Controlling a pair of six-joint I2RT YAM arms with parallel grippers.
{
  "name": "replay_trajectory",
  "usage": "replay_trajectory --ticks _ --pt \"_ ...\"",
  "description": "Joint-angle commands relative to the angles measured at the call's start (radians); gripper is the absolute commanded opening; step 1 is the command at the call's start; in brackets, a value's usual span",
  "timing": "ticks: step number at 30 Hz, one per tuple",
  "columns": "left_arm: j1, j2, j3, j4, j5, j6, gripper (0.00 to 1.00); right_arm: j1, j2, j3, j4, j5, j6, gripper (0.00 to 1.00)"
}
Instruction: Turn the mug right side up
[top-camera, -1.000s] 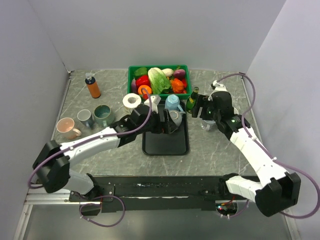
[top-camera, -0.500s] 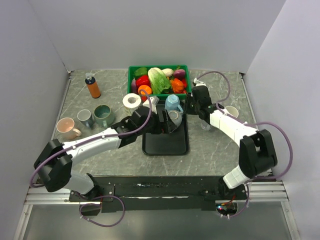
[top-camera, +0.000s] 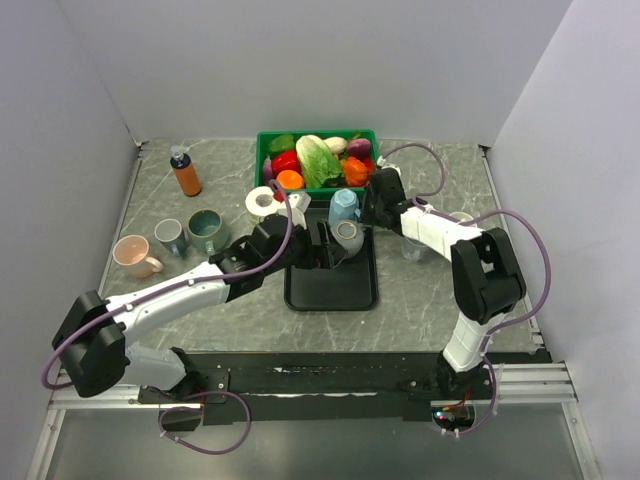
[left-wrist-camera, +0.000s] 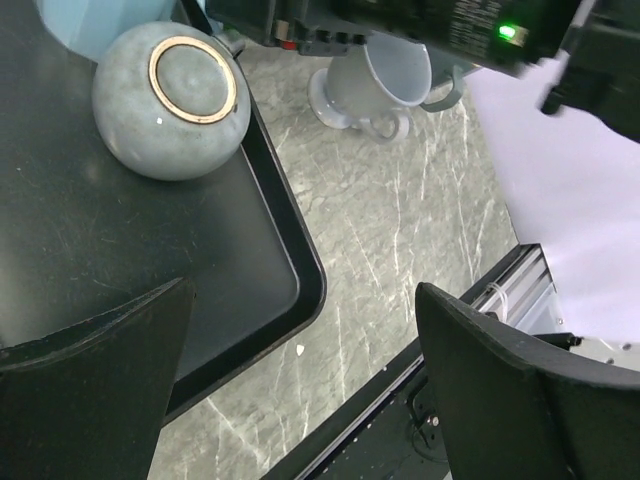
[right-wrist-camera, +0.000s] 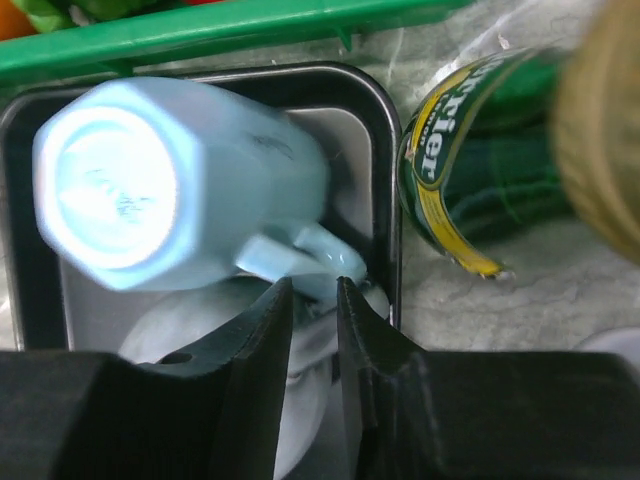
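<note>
Reaching for the handle is the step in hand. The right pincer (right-wrist-camera: 313, 288) sits low over the black tray (top-camera: 330, 292) with its jaws drawn to a narrow slit. The light blue mug (right-wrist-camera: 175, 185) stands bottom up ahead of it and to its left. The mug's handle (right-wrist-camera: 300, 255) points back at the pincer and its near end lies right at the fingertips (right-wrist-camera: 280, 292). I cannot tell from the wrist view whether the handle is pinched or only touched. A green bottle (right-wrist-camera: 470, 160) lies just to the right of the pincer, off the tray on the table (top-camera: 430, 300). A green crate (right-wrist-camera: 200, 30) runs across beyond the mug.

The left pincer (left-wrist-camera: 303, 290) hangs with its jaws wide and empty. A grey mug (left-wrist-camera: 170, 100), also bottom up, sits ahead of it and to its left.

Judging from this, the next move calls for a firm hold on the handle, then a lift clear of the tray. A roll of the wrist would then bring the mouth upward, minding the grey mug beside it.
</note>
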Motion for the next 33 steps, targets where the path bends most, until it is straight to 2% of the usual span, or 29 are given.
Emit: replay_trajectory --ticks 1,23,26,29,33 --pt "0.0 -0.057 -0.022 -0.007 0.004 0.033 0.96 0.007 0.049 0.072 0.016 0.01 0.002 0.33" --pt "0.002 -0.165 -0.137 0.008 -0.035 0.033 0.96 0.095 -0.207 -0.153 -0.117 0.025 0.067 0.33" --pt "0.0 -0.183 -0.143 0.002 -0.039 0.031 0.96 0.095 -0.25 -0.153 -0.122 0.112 0.006 0.38" --pt "0.002 -0.209 -0.153 0.005 -0.038 0.038 0.96 0.093 -0.289 -0.144 -0.114 0.125 -0.151 0.47" --pt "0.002 -0.246 -0.182 0.016 -0.052 0.03 0.96 0.092 -0.301 -0.123 -0.163 -0.009 -0.448 0.57"
